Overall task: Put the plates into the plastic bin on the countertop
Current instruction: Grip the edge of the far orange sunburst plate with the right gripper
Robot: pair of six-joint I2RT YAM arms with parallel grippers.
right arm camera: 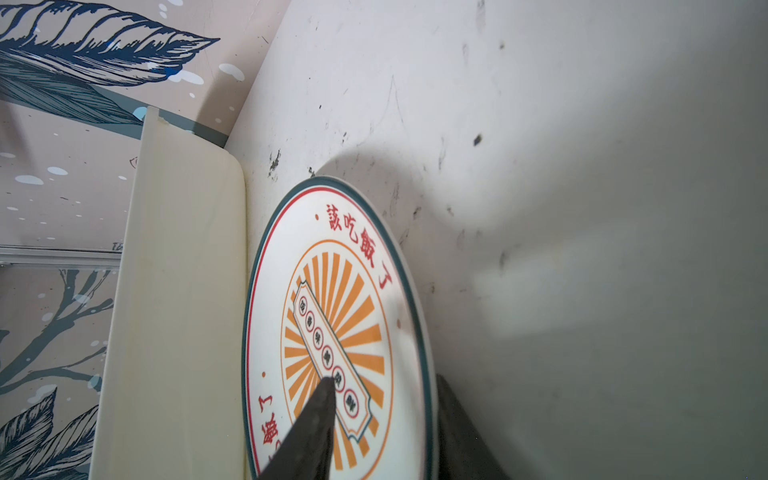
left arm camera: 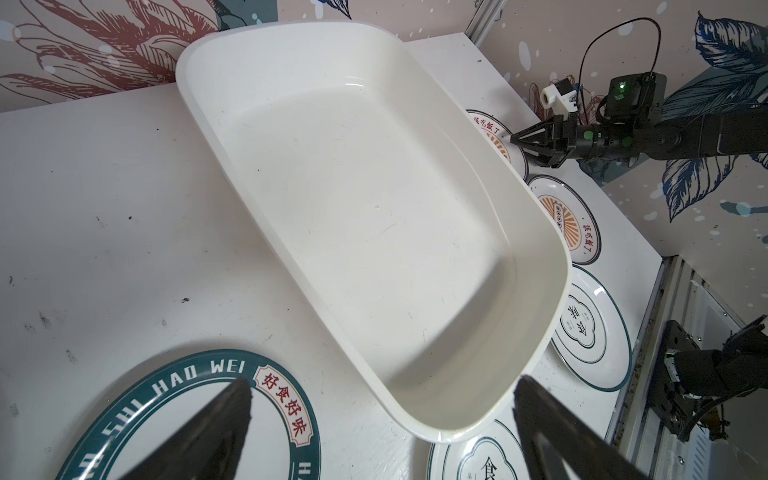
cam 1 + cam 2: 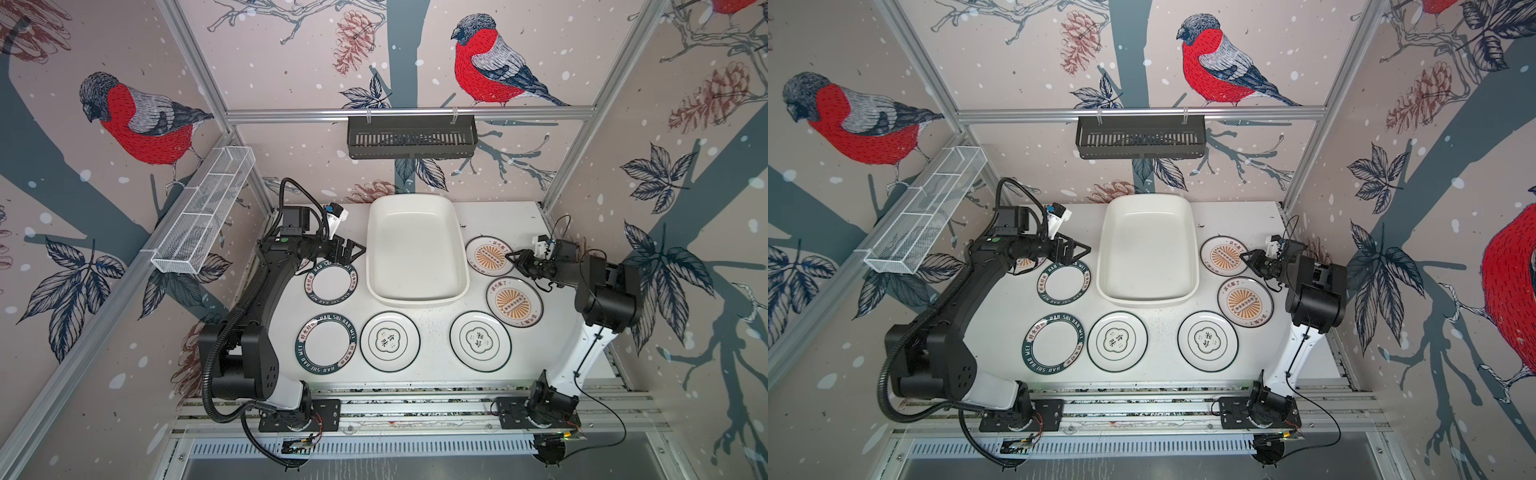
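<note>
Right gripper point(image 3: 512, 257): jaws part-way apart, astride the outer rim of the far sunburst plate point(image 3: 486, 254); in the right wrist view one finger point(image 1: 311, 424) over the orange centre, the other outside the rim. Firm pinch or not: cannot tell. Plate seemingly flat on the countertop point(image 3: 432, 328).

Plastic bin point(image 3: 415, 253): empty, just beside that plate on the side away from the claw, toward the table's middle; long axis running from the near edge to the back wall, one long side facing the plate. Judged move: lift over the flared rim, then leftward in both top views. Right arm plainly the nearer.

Second sunburst plate point(image 3: 514, 302): just beside the first, toward the arm bases.

Left gripper point(image 3: 352, 251): wide open, empty, near the bin's opposite long side, by the far edge of a lettered-rim plate point(image 3: 331, 282).

Also on the countertop: third sunburst plate point(image 3: 1026, 263), mostly hidden under the left arm; another lettered plate point(image 3: 326, 343); two emblem plates point(image 3: 390, 340).
</note>
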